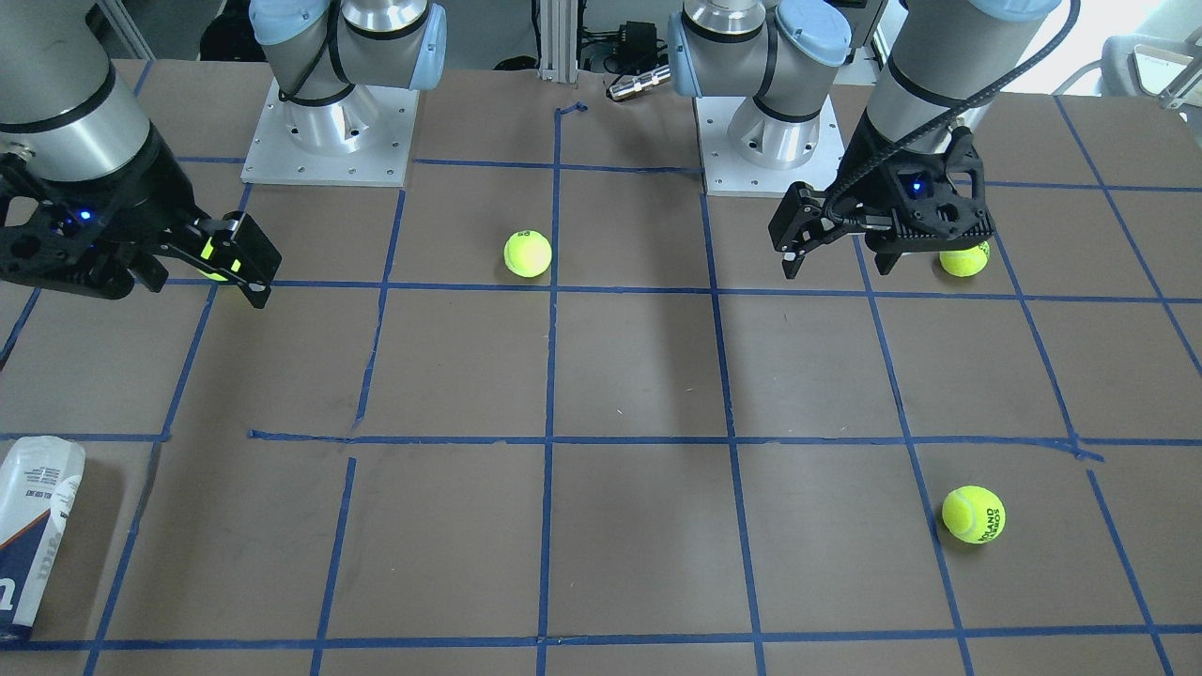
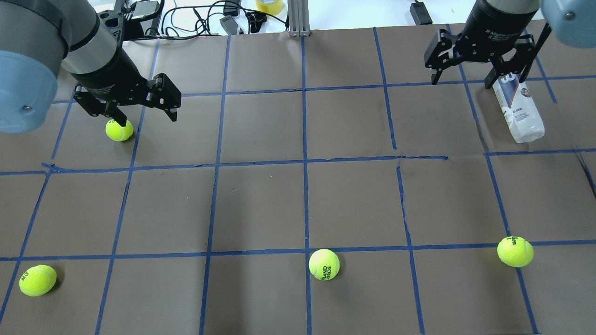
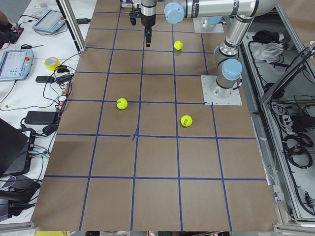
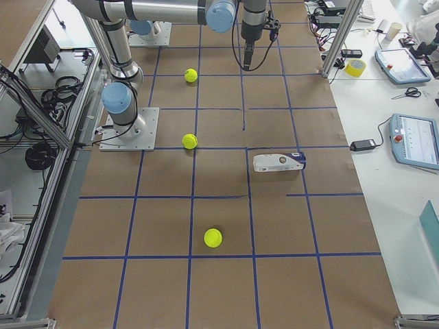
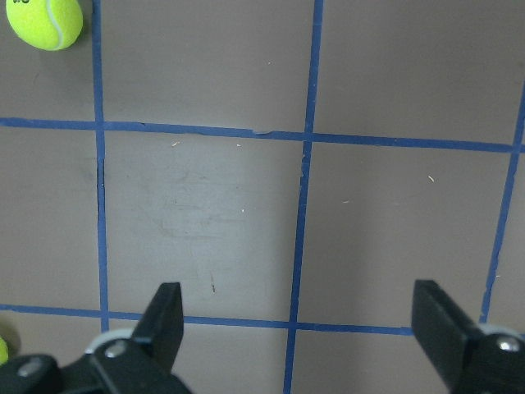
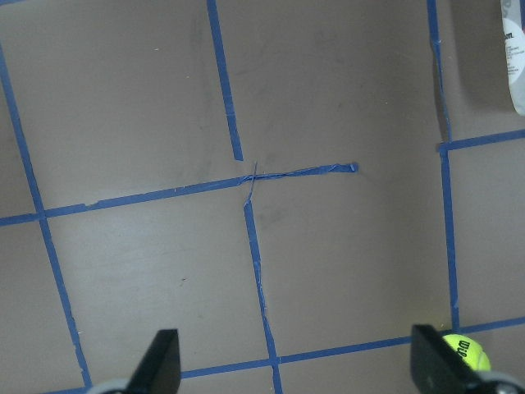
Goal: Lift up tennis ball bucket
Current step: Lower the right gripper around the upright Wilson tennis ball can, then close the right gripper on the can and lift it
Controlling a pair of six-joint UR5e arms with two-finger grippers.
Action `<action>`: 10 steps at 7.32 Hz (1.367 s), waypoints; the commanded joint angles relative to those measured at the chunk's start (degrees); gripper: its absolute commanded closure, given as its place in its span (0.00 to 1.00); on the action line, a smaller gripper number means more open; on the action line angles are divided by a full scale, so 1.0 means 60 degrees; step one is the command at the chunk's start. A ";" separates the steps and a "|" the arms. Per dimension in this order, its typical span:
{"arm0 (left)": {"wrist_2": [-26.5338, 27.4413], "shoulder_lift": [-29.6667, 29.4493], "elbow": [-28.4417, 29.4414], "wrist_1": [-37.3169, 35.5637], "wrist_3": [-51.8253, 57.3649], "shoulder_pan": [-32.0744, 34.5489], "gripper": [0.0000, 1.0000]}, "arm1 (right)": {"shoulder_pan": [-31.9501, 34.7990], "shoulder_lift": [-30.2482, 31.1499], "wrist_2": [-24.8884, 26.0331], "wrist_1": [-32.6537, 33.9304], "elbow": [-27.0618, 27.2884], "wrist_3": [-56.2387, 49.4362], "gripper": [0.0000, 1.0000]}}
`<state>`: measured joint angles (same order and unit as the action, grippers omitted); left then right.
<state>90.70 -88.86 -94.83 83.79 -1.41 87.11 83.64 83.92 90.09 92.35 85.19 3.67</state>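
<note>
The tennis ball bucket (image 2: 520,114) is a clear tube with a white-and-navy label. It lies on its side at the far right of the table. It also shows in the front view (image 1: 33,535), the right side view (image 4: 279,162) and at the edge of the right wrist view (image 6: 515,57). My right gripper (image 2: 461,83) is open and empty. It hangs above the table by the tube's far end, and one finger overlaps that end from overhead. My left gripper (image 2: 146,118) is open and empty, high above the far left of the table.
Several loose tennis balls lie on the brown paper: one below the left gripper (image 2: 118,130), one front left (image 2: 37,280), one front centre (image 2: 324,264), one front right (image 2: 515,251). Cables and a tape roll (image 2: 269,5) lie past the far edge. Blue tape marks a grid.
</note>
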 commanded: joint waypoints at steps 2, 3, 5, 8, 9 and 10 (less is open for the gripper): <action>-0.0015 -0.0028 -0.0029 0.0023 0.0000 -0.0002 0.00 | -0.1382 -0.1251 0.0043 0.1315 -0.0325 -0.1703 0.00; -0.0058 -0.0057 -0.0029 0.0009 0.0000 0.0012 0.00 | -0.1908 -0.1866 0.0160 0.1742 -0.0543 -0.2232 0.00; -0.0015 -0.0087 -0.0015 -0.0064 0.0000 -0.0002 0.00 | -0.2919 -0.3461 0.0146 0.2329 -0.1143 -0.4133 0.00; -0.0088 -0.0131 -0.0015 -0.0137 0.0000 -0.0017 0.00 | -0.3451 -0.5062 0.0175 0.3168 -0.1819 -0.5150 0.00; -0.0088 -0.0145 -0.0029 -0.0137 0.0000 -0.0017 0.00 | -0.3495 -0.5442 0.0175 0.3341 -0.1834 -0.5385 0.00; -0.0045 -0.0131 -0.0029 -0.0108 0.0000 -0.0017 0.00 | -0.3539 -0.5562 0.0132 0.3314 -0.1835 -0.5402 0.00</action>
<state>90.25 -89.66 -94.98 83.03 -1.41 87.03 62.84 52.24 91.08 111.94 74.41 -27.87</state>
